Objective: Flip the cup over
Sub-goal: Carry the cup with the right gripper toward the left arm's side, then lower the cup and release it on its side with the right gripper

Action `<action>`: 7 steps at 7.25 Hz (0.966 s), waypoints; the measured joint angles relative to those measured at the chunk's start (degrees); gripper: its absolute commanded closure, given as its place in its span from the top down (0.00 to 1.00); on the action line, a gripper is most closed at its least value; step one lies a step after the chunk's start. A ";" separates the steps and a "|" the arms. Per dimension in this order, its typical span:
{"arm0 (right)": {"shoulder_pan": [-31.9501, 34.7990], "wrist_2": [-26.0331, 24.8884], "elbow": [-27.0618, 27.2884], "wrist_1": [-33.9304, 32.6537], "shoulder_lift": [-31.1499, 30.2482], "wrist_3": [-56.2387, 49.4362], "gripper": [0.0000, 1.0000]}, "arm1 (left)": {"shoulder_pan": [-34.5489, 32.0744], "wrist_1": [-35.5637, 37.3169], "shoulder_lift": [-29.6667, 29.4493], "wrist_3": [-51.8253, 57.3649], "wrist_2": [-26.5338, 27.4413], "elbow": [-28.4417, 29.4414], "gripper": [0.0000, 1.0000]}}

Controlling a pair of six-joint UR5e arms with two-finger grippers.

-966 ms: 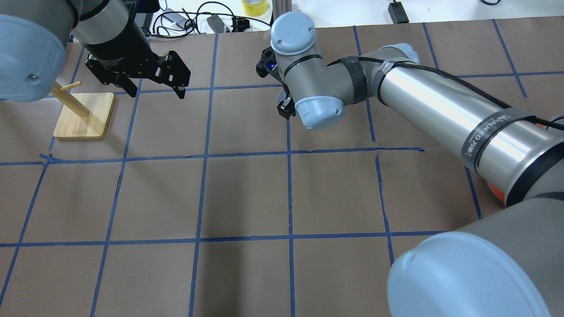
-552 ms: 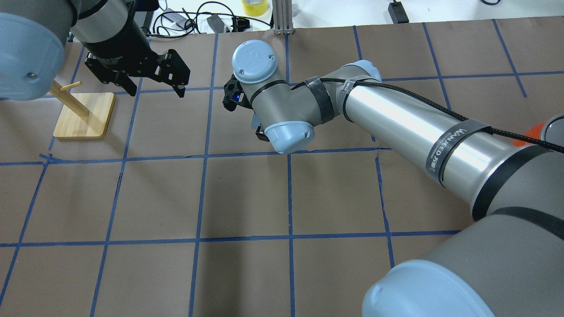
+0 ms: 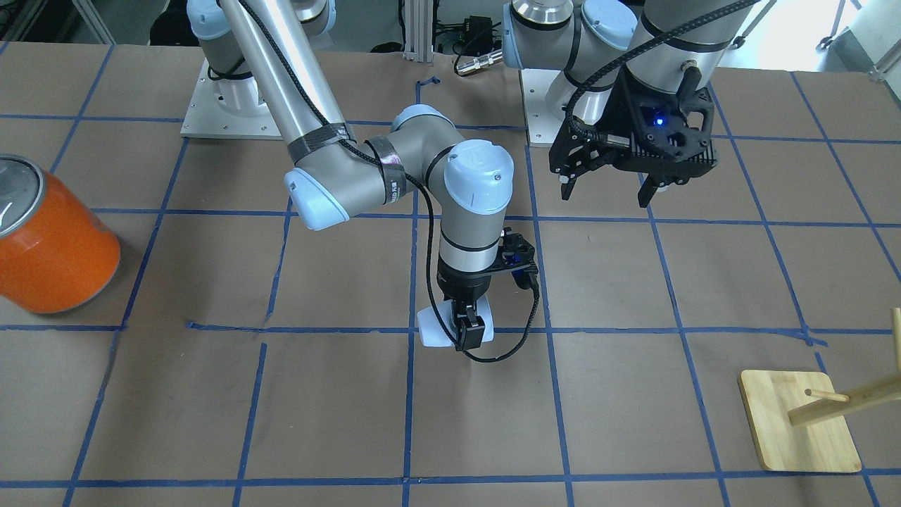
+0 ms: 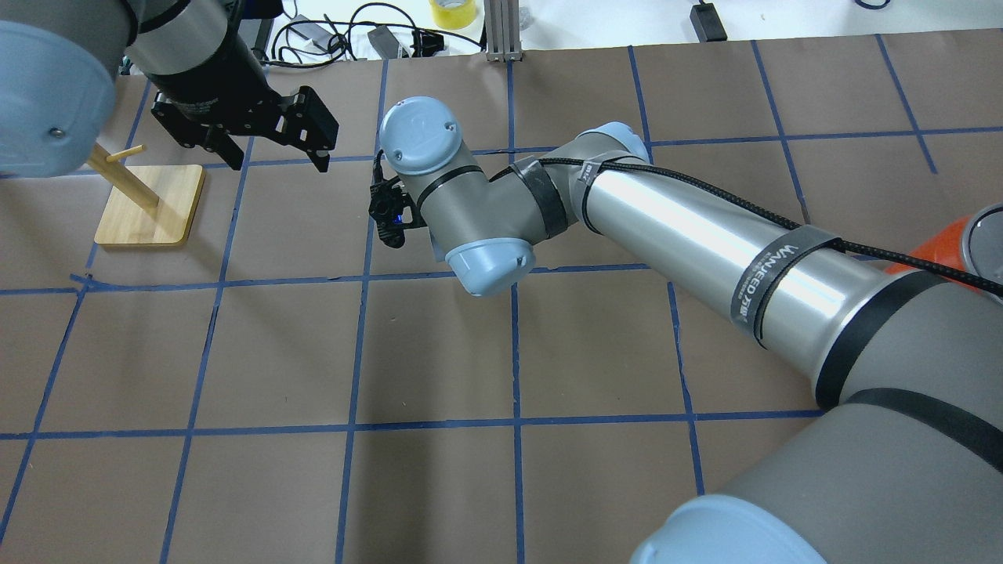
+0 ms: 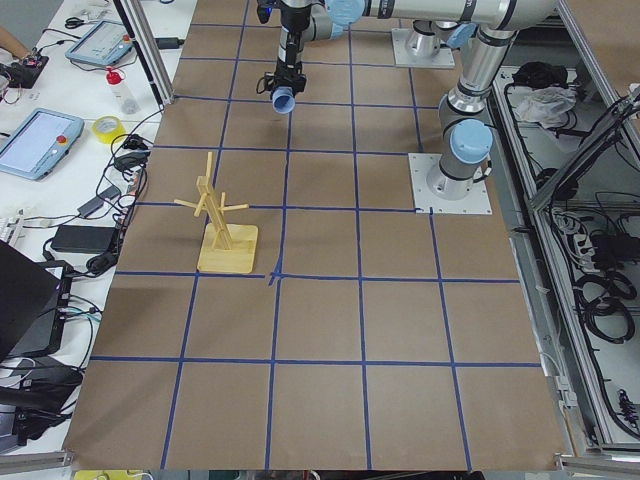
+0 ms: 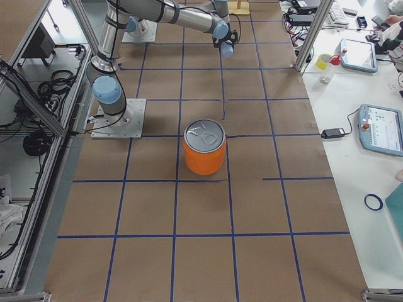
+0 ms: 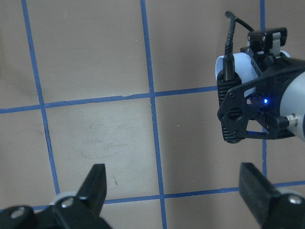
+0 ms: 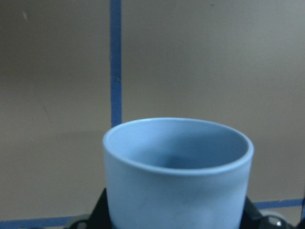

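The pale blue cup (image 8: 177, 171) sits between the fingers of my right gripper (image 8: 176, 212), which is shut on its wall; its darker inside shows. In the front-facing view the gripper (image 3: 469, 331) points down near the table's middle, and the cup (image 3: 431, 331) lies tilted on its side low over a blue tape line. The cup also shows in the left view (image 5: 284, 99) and the left wrist view (image 7: 239, 66). In the overhead view the right wrist hides it. My left gripper (image 4: 278, 166) is open and empty, hovering apart from the cup; it also shows in the front-facing view (image 3: 605, 198).
A large orange can (image 3: 53, 243) with a silver top stands at the table's right end; it also shows in the right view (image 6: 204, 154). A wooden peg stand (image 4: 149, 205) sits under my left arm. Blue tape lines grid the brown table.
My right arm has swung toward the robot's left and a little nearer the robot's base. The left arm has not moved.
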 measured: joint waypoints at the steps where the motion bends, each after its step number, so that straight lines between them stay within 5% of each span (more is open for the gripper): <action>1: 0.04 0.02 0.00 -0.08 0.38 -2.32 0.32 | 0.01 -0.01 0.00 0.00 0.00 0.02 1.00; 3: 0.08 0.54 -0.08 -0.87 1.78 -3.53 0.43 | 0.02 0.00 0.00 0.03 0.00 0.08 1.00; 5: 0.08 3.91 -0.44 -2.07 3.33 -3.22 0.45 | 0.02 -0.05 0.07 0.01 0.00 0.04 1.00; 7: 0.04 5.23 -0.81 -2.59 4.20 -3.02 0.63 | 0.03 -0.01 0.08 0.02 0.00 -0.04 1.00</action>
